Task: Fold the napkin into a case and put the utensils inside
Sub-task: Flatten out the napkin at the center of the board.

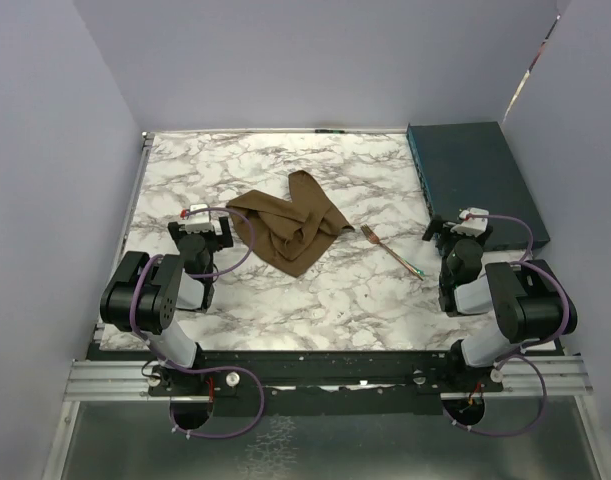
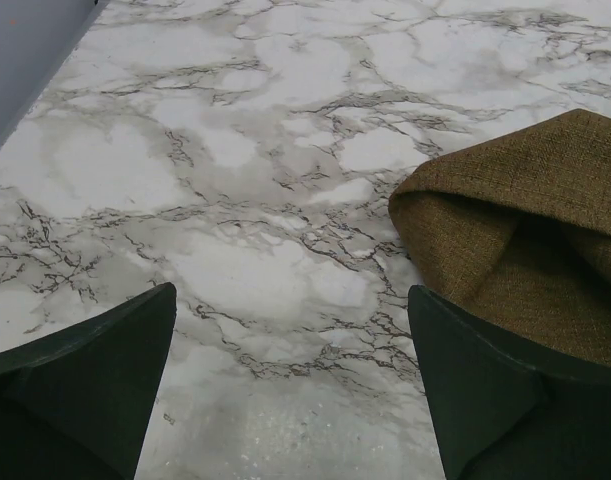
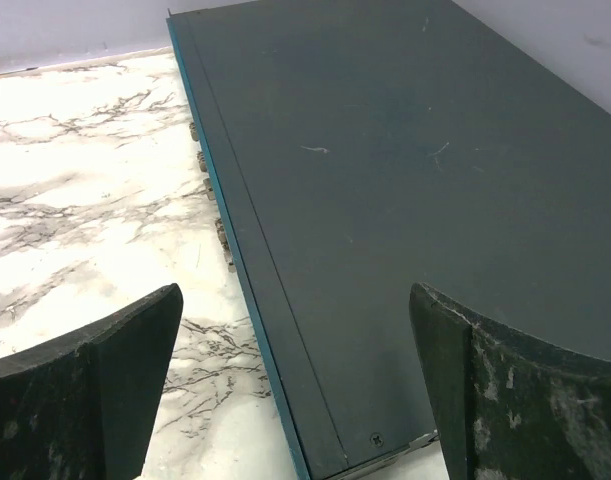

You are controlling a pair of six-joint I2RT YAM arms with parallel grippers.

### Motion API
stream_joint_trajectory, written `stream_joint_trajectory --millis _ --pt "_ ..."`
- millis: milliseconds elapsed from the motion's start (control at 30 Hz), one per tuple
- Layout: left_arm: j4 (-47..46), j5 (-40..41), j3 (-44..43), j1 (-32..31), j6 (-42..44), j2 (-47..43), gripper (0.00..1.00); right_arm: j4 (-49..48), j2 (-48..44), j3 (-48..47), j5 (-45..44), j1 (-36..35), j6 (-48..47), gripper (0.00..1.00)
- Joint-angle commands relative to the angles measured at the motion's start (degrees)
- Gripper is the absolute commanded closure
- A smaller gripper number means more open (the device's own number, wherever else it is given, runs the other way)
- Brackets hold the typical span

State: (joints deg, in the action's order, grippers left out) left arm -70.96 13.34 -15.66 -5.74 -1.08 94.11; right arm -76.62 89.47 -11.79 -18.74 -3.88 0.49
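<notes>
napkin (image 1: 290,228): lay crumpled in loose folds, just left of centre in the top view, on the marble table (image 1: 315,300).
fork (image 1: 395,252): lay bare on the marble to the right of the napkin, apart from it, tines toward the upper left.
left gripper (image 1: 205,224): jaws stood wide with nothing between them, just left of the napkin's left corner; in its wrist view the cloth's edge lay beside the right-hand finger.
right gripper (image 1: 456,231): jaws wide and empty, at the right of the frame, by the teal box's near corner.
teal box (image 1: 475,175): flat, upper right.
</notes>
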Motion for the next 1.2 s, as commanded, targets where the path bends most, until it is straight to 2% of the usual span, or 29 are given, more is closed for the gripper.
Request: stream_joint_trajectory --millis 0,367,467,533,567,667,733,833,867,933,1033,1067,1167 --pt "-0.58 0.89 -0.52 0.00 -0.69 0.41 0.01 0.24 -0.43 -0.10 0.37 0.28 0.56 0.00" --pt "-0.33 -0.98 -0.54 0.23 -0.18 -0.37 0.01 -0.02 -0.68 0.20 -0.75 0.35 0.90 0.00" --pt "9.58 -2.90 -4.40 0.32 0.37 -6.06 0.01 -4.19 -1.71 2.67 1.42 0.25 -1.14 0.00" --pt "23.98 -3.17 -9.55 0.30 1.51 -9.84 0.01 -4.57 -4.34 3.71 1.19 0.10 -2.03 0.00" --pt "29.90 -4.26 -12.36 0.36 3.26 -11.23 0.01 -0.37 -7.40 2.89 0.45 -0.10 -1.92 0.00" --pt "48.73 -5.93 -22.77 0.37 4.85 -11.89 0.01 29.59 -18.30 -7.33 -6.02 -0.01 5.37 0.00" --pt "59.62 -8.13 -30.08 0.37 6.21 -10.63 0.01 41.68 -18.98 -14.97 -7.97 0.01 10.70 0.00" --pt "71.94 -11.70 -39.27 0.36 6.86 -8.68 0.01 53.20 -18.56 -23.93 -1.90 0.08 16.97 0.00" --pt "75.04 -12.95 -41.92 0.35 7.04 -8.15 0.01 56.89 -18.48 -26.61 0.02 0.21 22.46 0.00" --pt "79.32 -17.48 -45.77 0.33 6.94 -7.33 0.01 62.97 -18.02 -31.08 5.80 0.55 26.20 0.00" --pt "83.71 -23.24 -50.01 -0.20 7.86 -6.28 0.01 61.84 -16.86 -34.44 22.85 0.89 20.96 0.00" --pt "84.94 -24.39 -51.26 -0.94 8.86 -5.79 0.01 63.81 -15.44 -36.69 25.17 0.39 20.21 0.00" --pt "88.42 -23.48 -54.54 -5.20 13.33 -3.67 0.01 75.34 -9.71 -45.50 23.92 -2.49 18.25 0.00"
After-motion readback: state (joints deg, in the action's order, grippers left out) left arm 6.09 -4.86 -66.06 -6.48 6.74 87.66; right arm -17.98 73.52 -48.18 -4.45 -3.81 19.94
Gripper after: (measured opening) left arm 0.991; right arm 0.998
